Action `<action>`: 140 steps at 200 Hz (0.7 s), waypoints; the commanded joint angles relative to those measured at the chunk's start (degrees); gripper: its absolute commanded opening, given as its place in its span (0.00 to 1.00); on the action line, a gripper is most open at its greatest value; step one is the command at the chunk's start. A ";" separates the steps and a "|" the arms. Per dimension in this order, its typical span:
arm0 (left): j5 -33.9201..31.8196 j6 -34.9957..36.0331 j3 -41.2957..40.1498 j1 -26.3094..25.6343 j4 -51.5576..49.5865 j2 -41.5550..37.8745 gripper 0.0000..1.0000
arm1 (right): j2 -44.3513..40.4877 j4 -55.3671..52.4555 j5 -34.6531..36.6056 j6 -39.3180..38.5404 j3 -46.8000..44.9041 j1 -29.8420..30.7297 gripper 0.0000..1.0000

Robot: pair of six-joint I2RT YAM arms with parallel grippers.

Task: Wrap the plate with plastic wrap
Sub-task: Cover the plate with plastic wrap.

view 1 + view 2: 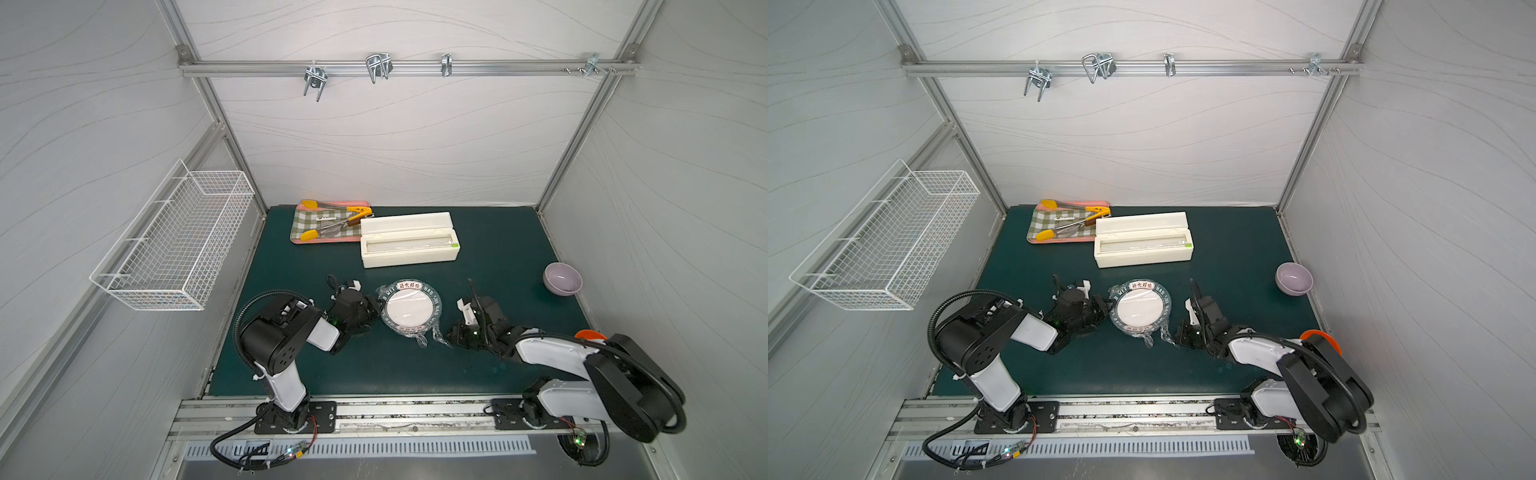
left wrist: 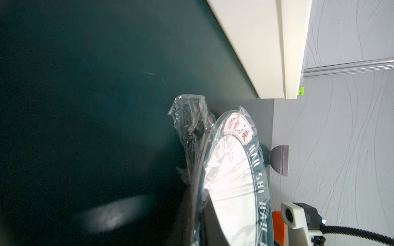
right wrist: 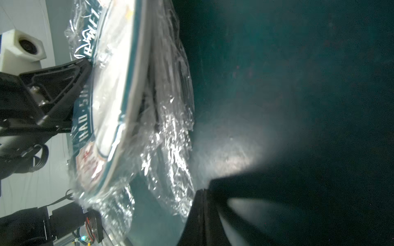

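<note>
In both top views the plate (image 1: 411, 308) sits on the dark green mat (image 1: 498, 249) between the two arms. It is round, white in the middle and green at the rim. The plastic wrap (image 1: 422, 340) lies glossy over its face and trails two crinkled tails off the near rim. The left gripper (image 1: 375, 311) meets the rim on its own side. The right gripper (image 1: 452, 332) lies just beside the nearer tail, so the right arm is closer to the loose wrap.

In the left wrist view the plate (image 2: 230, 181) seems tipped up off the mat, with plastic wrap (image 2: 189, 119) bunched behind its edge toward the cream dispenser box (image 2: 266, 53). The left gripper's dark fingertips show at the bottom edge here.

In the right wrist view one of the left gripper's black fingers (image 3: 64, 85) presses on the lettered rim (jaws clamped on the plate, I judge). The right gripper (image 3: 203, 198) is closed, its tips right at the crumpled wrap hanging under the rim. I cannot tell whether any is pinched. Tucking that tail underneath looks like the move ahead.
</note>
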 commanded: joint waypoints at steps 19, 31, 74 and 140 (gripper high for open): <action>1.93 -0.76 -0.27 -0.35 0.11 1.40 0.00 | 13.76 24.02 -0.72 7.44 2.59 5.55 0.04; 1.77 -1.19 -0.48 -0.44 0.66 1.75 0.00 | 16.71 28.70 0.63 9.66 2.64 7.95 0.04; 0.92 -2.10 -0.40 -0.45 1.07 1.67 0.00 | 12.30 25.00 6.71 11.22 -1.88 12.15 0.03; 3.29 3.01 1.86 0.30 -4.55 1.03 0.00 | -17.24 -21.82 12.02 -0.24 0.26 8.22 0.40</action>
